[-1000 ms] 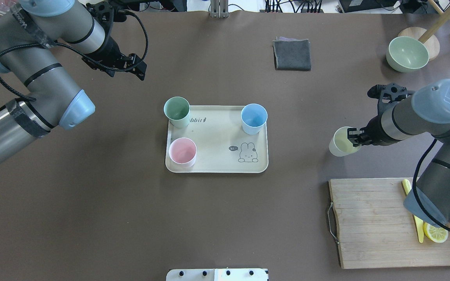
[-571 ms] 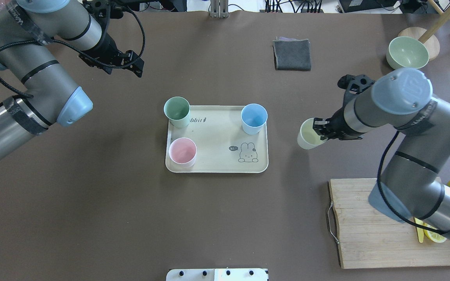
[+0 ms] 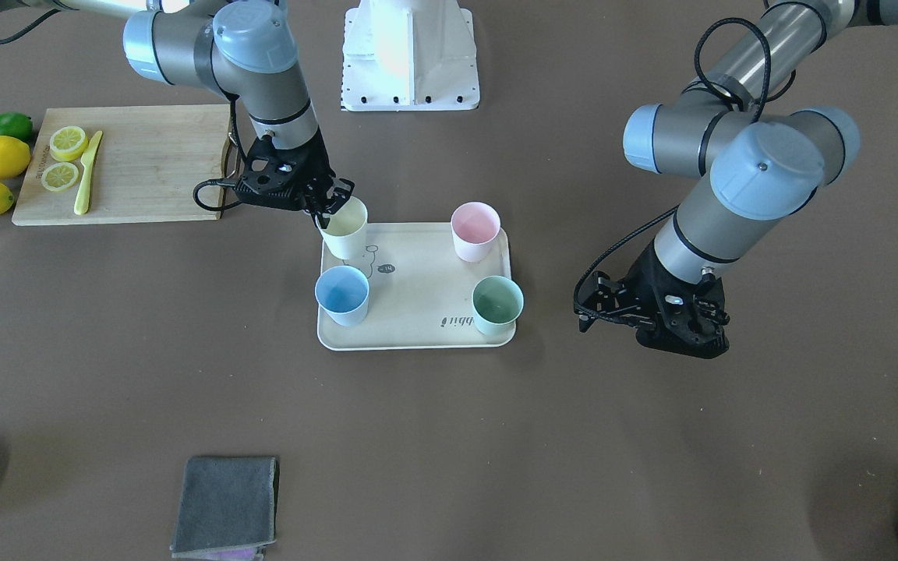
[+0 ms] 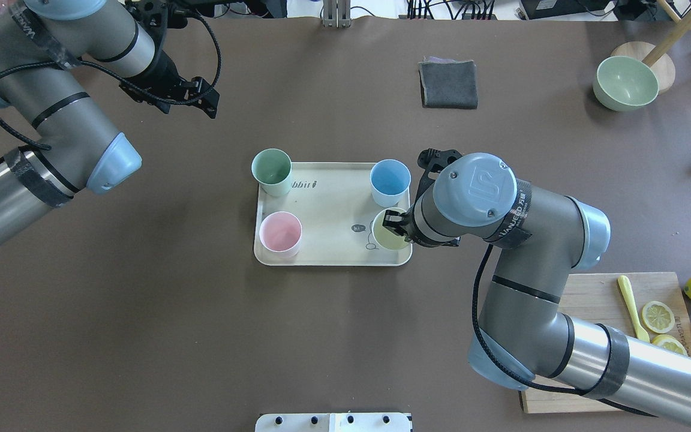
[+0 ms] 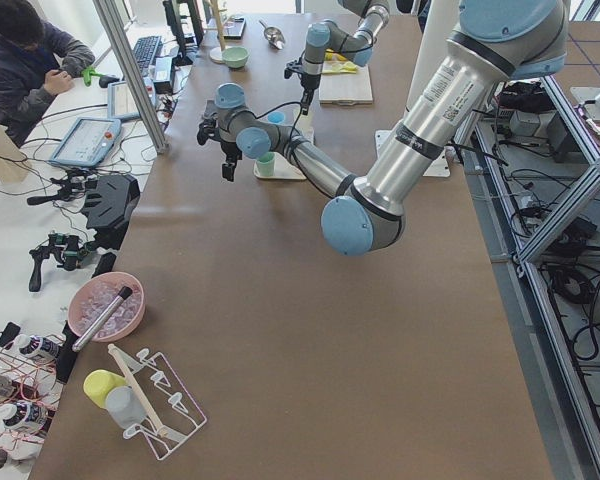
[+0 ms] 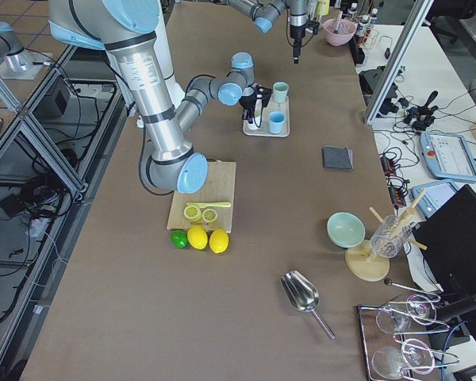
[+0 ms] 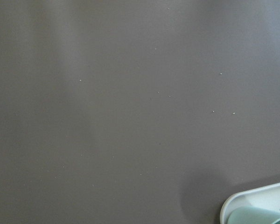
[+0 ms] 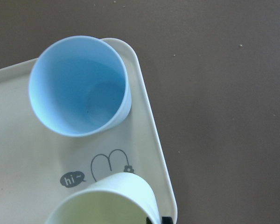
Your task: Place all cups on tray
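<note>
The green cup, pink cup and blue cup stand on the tray, I hold the yellow cup clamped in the right gripper at its rabbit corner, not yet released, and the left gripper fingers I cannot judge.

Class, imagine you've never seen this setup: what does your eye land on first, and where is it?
The right pincer grips a pale yellow cup at the rabbit-drawing corner of the cream tray. Next come the three cups standing at its other corners: green cup, blue cup, pink cup.
</note>
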### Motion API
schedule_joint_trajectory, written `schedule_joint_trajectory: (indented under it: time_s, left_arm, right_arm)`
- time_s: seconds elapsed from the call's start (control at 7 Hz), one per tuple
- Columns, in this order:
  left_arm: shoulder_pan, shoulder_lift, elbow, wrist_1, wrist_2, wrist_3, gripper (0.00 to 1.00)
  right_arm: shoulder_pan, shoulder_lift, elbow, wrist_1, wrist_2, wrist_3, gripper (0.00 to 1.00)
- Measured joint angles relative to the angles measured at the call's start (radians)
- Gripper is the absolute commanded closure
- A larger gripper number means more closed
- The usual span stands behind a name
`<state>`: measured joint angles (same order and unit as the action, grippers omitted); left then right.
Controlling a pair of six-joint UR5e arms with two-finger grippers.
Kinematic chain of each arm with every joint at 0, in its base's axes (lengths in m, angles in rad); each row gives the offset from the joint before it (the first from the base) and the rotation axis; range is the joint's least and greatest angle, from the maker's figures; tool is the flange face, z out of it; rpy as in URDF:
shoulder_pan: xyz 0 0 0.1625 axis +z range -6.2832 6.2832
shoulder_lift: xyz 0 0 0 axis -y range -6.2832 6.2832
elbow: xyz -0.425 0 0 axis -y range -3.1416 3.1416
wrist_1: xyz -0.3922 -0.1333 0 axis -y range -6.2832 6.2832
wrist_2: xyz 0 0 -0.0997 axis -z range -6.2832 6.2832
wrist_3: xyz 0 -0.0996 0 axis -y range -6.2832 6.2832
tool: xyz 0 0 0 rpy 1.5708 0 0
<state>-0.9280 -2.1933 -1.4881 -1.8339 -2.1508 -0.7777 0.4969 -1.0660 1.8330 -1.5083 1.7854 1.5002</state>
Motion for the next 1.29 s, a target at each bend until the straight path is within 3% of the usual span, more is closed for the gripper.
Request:
schedule_joint_trajectory:
  time_s: [0.43,0.71,1.0,1.29]
  left_arm:
    - [0.0,0.005,-0.001,-0.001,0.0,0.0,0.02]
    - [-0.02,0.047,-0.019,-0.003,-0.002,0.015,0.02]
    - [-0.113,0.153,-0.063,0.005,-0.009,0.167,0.02]
    - [-0.256,0.234,-0.087,0.064,-0.04,0.376,0.02]
  right_arm:
    - [0.055,0.034,-0.012,0.0,0.007,-0.041,0.0]
    - [0.136,0.027,-0.005,-0.025,0.074,-0.111,0.0]
    - [0.269,-0.01,0.024,-0.147,0.133,-0.338,0.0]
    - [0.475,-0.105,0.068,-0.287,0.177,-0.716,0.0]
